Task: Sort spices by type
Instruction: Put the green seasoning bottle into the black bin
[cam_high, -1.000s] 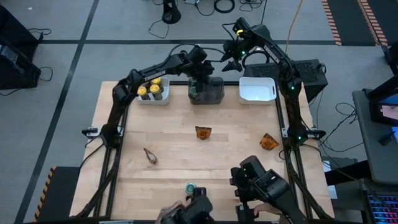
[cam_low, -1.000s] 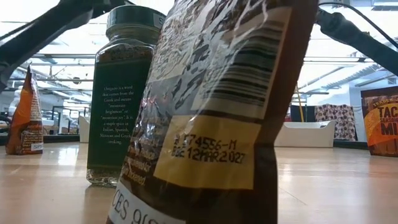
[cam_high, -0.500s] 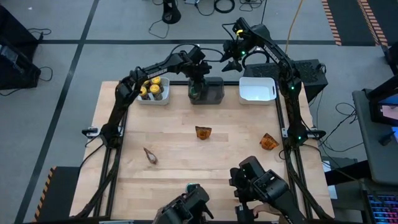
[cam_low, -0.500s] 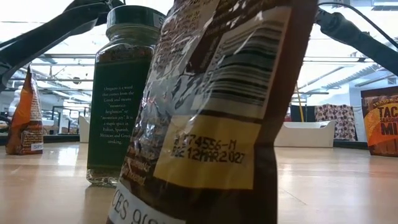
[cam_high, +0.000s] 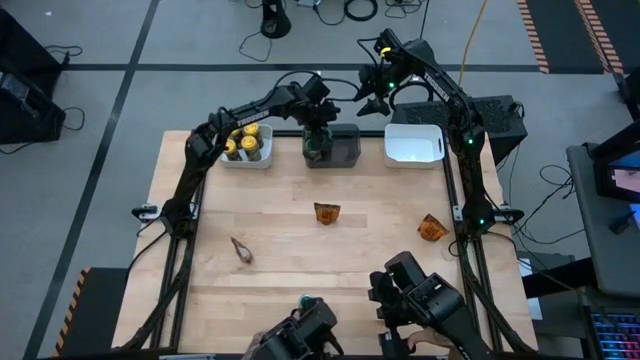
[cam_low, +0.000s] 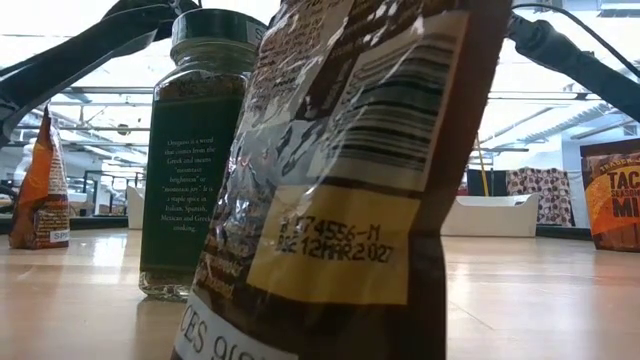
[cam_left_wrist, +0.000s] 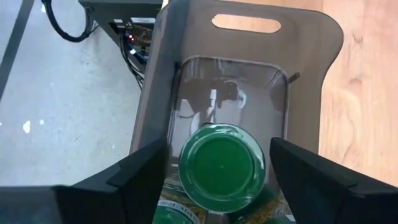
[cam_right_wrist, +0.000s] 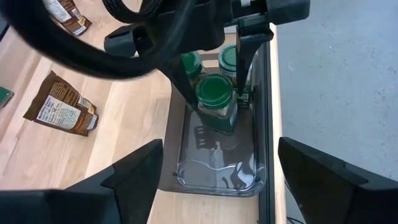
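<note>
Green-lidded jar (cam_left_wrist: 222, 167) released by left end effector (cam_left_wrist: 221, 171) in grey bin (cam_left_wrist: 311, 74).

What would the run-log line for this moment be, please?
left hand: open around green-lidded dark jar in dark grey bin | right hand: open, waiting above

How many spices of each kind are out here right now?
Yellow-lid jars: 4, as best I can tell, packed in the white bin
Green-lid jars: 4, with 3 in the dark grey bin and 1 on the table
Packets: 4
Total: 12
</note>
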